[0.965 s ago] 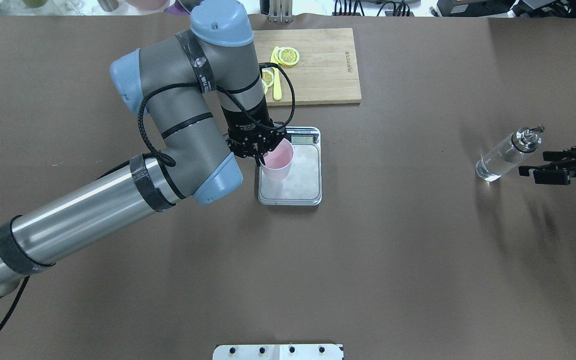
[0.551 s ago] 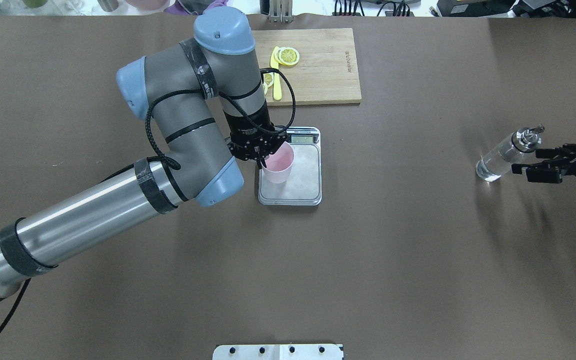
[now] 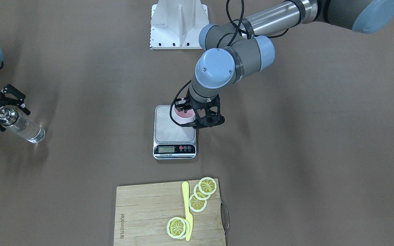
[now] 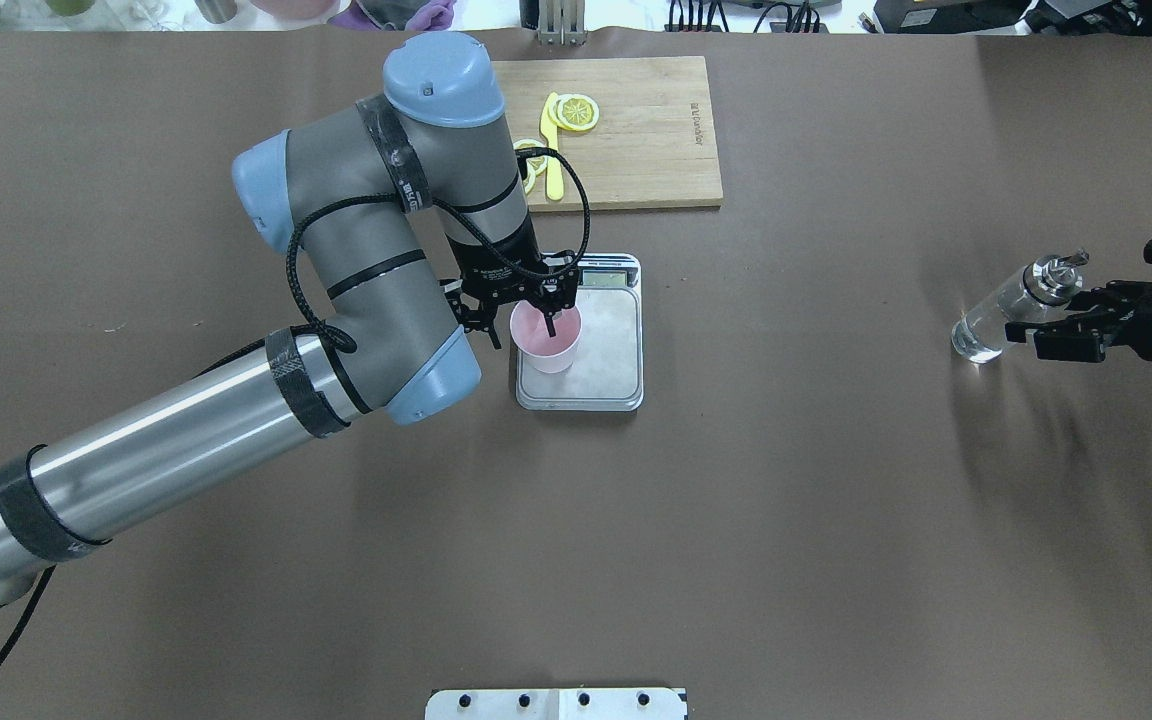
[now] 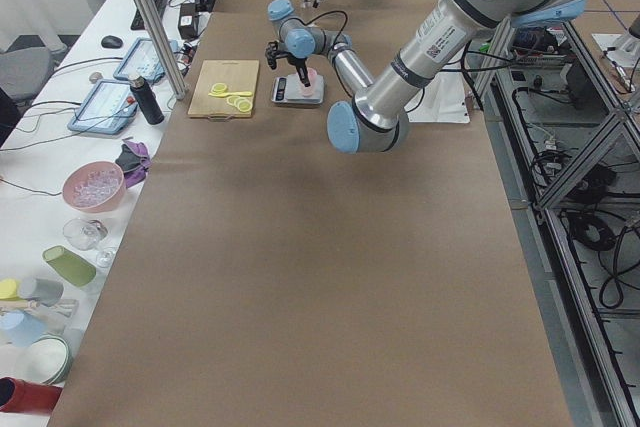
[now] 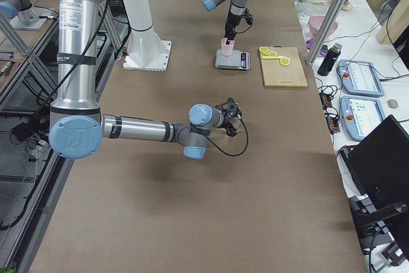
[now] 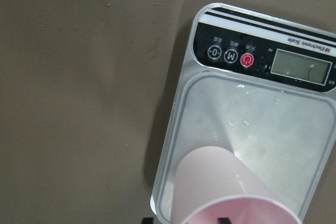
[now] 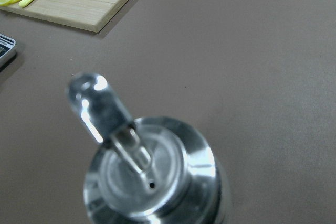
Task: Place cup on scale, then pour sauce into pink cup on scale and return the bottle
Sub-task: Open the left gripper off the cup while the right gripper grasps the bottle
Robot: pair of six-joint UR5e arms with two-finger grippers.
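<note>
The fingers (image 4: 549, 322) of the left gripper (image 4: 519, 330) are seen parted in the overhead view, one inside the cup (image 4: 548, 350), one outside its rim. The left arm (image 4: 366, 250) is folded at the elbow, its wrist pointed straight down. The cup is stood upright, mouth up, on the left part of the scale (image 4: 606, 350). The right gripper (image 4: 1034, 336) is held slanting downward. In the front-facing view its fingers (image 3: 17, 99) are shown spread either side of the cap of the bottle (image 3: 26, 130), which is stood on the table (image 3: 286, 171), long axis vertical, cap uppermost. In the left wrist view the cup is seen away from the display.
</note>
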